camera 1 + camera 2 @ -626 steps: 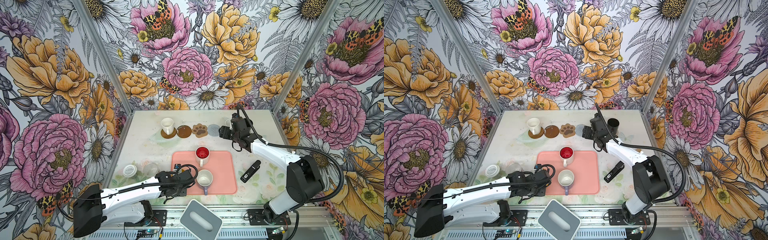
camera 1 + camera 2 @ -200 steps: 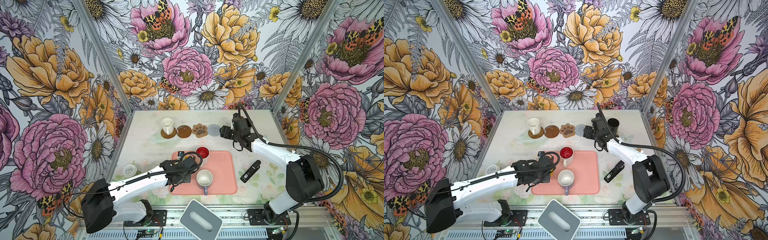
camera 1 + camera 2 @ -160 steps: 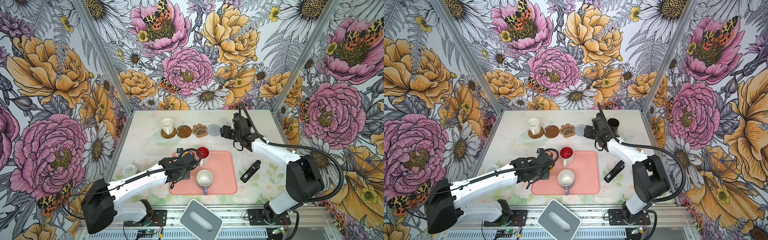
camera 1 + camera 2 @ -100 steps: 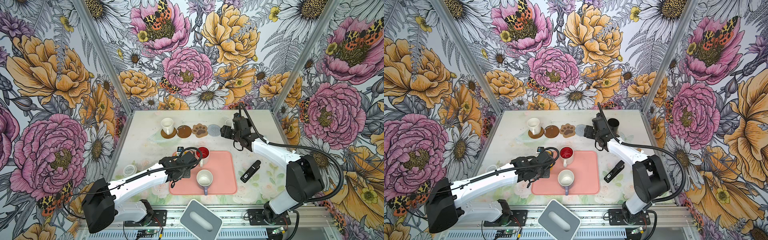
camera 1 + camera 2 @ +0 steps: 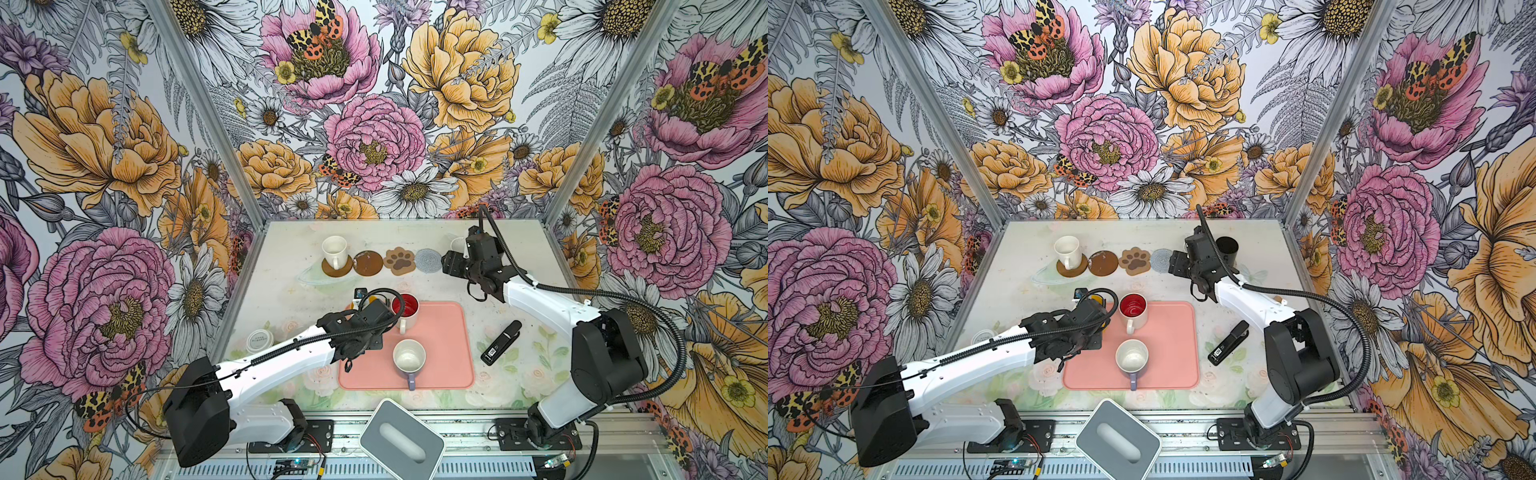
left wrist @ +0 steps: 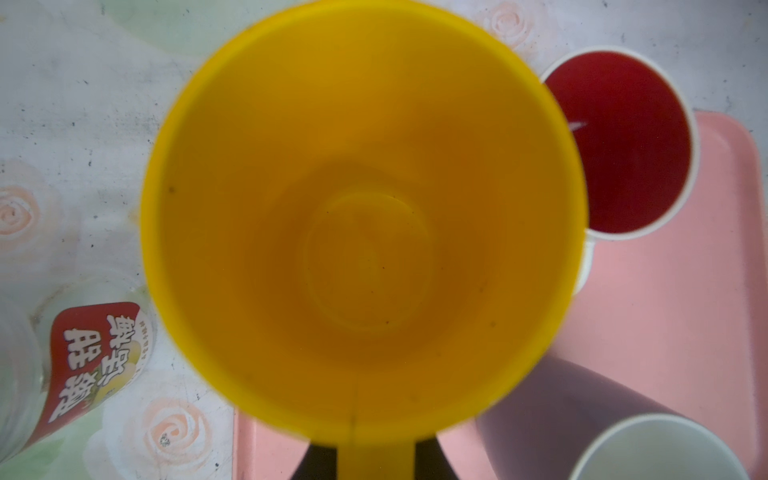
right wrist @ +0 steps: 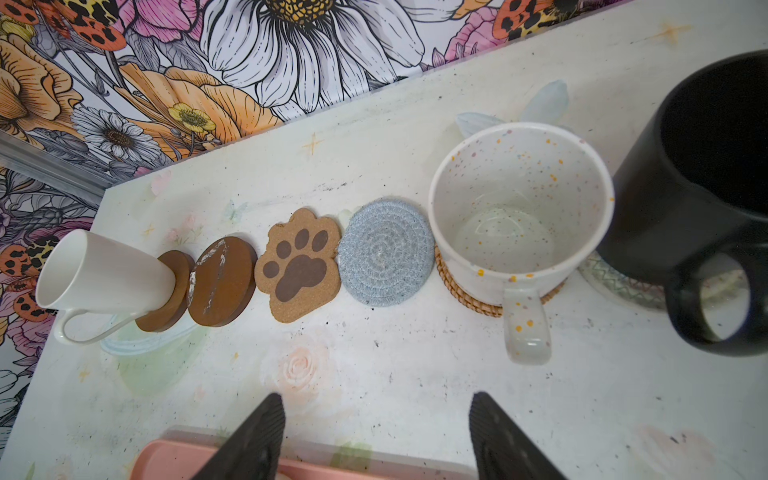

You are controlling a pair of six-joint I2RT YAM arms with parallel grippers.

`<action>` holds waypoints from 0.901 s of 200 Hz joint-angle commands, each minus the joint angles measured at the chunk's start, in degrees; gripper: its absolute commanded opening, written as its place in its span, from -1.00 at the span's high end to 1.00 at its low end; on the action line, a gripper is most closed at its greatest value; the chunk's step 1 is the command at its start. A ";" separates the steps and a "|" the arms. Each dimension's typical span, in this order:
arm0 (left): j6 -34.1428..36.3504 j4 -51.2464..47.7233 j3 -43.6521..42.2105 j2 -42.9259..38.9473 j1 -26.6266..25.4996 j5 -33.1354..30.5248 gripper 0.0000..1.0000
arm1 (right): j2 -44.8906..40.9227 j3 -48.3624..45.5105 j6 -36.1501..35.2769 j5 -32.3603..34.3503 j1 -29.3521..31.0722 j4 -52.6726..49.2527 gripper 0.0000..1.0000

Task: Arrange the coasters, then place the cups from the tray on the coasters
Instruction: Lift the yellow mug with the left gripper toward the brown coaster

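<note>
My left gripper (image 5: 365, 305) is shut on the handle of the yellow cup (image 6: 361, 216), which fills the left wrist view and hangs over the back-left corner of the salmon tray (image 5: 444, 353). On the tray stand the red-inside cup (image 5: 405, 307) and the lavender cup (image 5: 409, 359). Along the back lies a row of coasters. A brown disc (image 5: 336, 268) bears the cream cup (image 5: 334, 249). Then come a brown disc (image 5: 368, 262), the paw print (image 5: 400, 261) and the grey-blue round (image 5: 429, 260). The speckled cup (image 7: 519, 208) sits on rattan, the black cup (image 7: 706, 187) on the lacy round. My right gripper (image 7: 376, 432) is open and empty in front of them.
A small jar with a white lid (image 5: 259, 340) stands left of the tray, with a clear container between them, its red label showing in the left wrist view. A black stapler-like device (image 5: 500, 343) lies right of the tray. A grey-white box with an oval slot (image 5: 401, 440) sits at the front edge.
My left arm has carried the yellow cup from the tray's front left toward its back-left corner, beside the red-inside cup. The right arm has stayed put.
</note>
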 commanded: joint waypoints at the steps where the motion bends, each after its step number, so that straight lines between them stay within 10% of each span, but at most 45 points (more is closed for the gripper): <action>1: 1.77 4.96 1.61 -0.33 1.58 -3.87 1.00 | 0.79 0.00 0.46 -0.35 -0.30 0.89 -0.45; 180: 17.17 16.89 17.18 14.42 17.21 0.24 1.00 | 1.23 0.14 0.19 -0.85 -1.21 1.07 -0.45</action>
